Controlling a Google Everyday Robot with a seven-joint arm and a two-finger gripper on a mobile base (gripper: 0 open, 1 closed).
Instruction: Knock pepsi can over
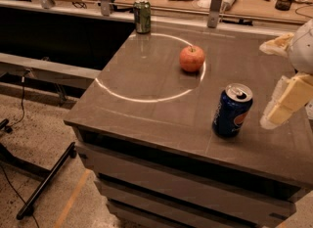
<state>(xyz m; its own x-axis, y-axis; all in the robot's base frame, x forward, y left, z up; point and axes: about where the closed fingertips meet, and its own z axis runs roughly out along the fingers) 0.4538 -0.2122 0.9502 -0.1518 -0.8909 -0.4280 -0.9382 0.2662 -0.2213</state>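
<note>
The pepsi can [232,110] is dark blue with a red-white logo and a silver top. It stands upright near the front right of the dark table [146,109]. My gripper [282,105] is at the right edge of the view, just right of the can and apart from it, with its pale fingers [289,100] pointing down-left at about can height. Nothing is held in it.
A red apple [191,58] sits mid-table on a white circle line. A green can [142,15] stands at the table's far left corner. Metal posts and a cluttered bench lie behind. A black stand leg lies on the floor at left.
</note>
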